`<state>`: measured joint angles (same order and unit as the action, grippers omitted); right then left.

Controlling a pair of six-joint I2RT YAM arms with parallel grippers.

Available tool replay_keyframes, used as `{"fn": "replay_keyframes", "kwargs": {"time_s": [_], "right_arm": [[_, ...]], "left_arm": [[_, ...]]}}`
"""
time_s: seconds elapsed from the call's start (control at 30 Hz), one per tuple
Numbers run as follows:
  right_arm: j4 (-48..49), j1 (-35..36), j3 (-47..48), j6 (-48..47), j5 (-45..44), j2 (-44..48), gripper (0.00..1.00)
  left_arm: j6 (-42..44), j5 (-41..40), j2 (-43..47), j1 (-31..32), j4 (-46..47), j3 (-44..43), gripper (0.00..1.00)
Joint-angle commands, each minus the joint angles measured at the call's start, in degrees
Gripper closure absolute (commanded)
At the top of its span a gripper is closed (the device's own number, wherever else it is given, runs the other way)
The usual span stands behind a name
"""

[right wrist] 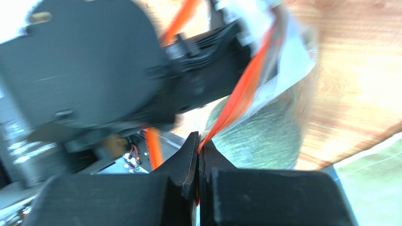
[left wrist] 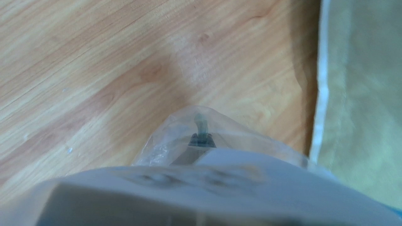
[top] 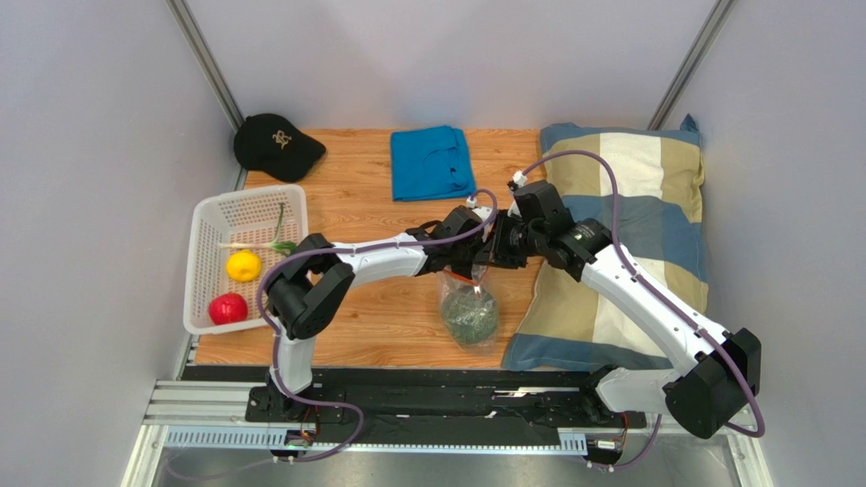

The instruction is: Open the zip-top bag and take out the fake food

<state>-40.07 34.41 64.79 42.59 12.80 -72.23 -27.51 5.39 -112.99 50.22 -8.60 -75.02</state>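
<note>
The zip-top bag (top: 468, 304) hangs just above the wooden table, between my two grippers. The grey-green leafy ball (top: 471, 318) sits in its bottom. My left gripper (top: 475, 248) holds the bag's top edge from the left. In its wrist view a blurred white shape hides the fingers, and clear plastic (left wrist: 165, 141) with a small greenish thing shows above it. My right gripper (right wrist: 198, 147) is shut on the orange-red zip strip (right wrist: 240, 92), with the ball (right wrist: 264, 136) behind it. The yellow fruit (top: 243, 266) and red fruit (top: 228, 307) lie in the white basket (top: 206, 221).
A long green stem (top: 280, 235) also lies in the basket at the left. A black cap (top: 276, 145) and a folded blue cloth (top: 432, 162) are at the back. A striped pillow (top: 625, 233) fills the right side and its edge (left wrist: 363, 94) is close to the bag.
</note>
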Motion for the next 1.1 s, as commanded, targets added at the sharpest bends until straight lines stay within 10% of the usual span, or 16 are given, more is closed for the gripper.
{"fn": "replay_keyframes", "kwargs": {"time_s": [0.0,0.27,0.87,1.07], "right_arm": [[-0.62,-0.14,5.33,-4.00,-0.68,1.39,0.98],[-2.29,-0.48,9.12,-6.99,-0.22,4.11,0.37],[-4.84,-6.73,11.58,-10.95,0.12,-1.07,0.26],[-4.66,-6.73,14.13,-11.47,0.66,-5.02,0.22]], "left_arm": [[3.16,4.54,10.84,-0.12,-2.21,1.11,1.00],[2.73,10.86,18.06,-1.96,-4.15,3.65,1.00],[-0.97,10.17,14.04,-4.34,-6.95,1.21,0.99],[-1.41,7.45,11.56,-4.34,-8.80,-2.41,0.70]]}}
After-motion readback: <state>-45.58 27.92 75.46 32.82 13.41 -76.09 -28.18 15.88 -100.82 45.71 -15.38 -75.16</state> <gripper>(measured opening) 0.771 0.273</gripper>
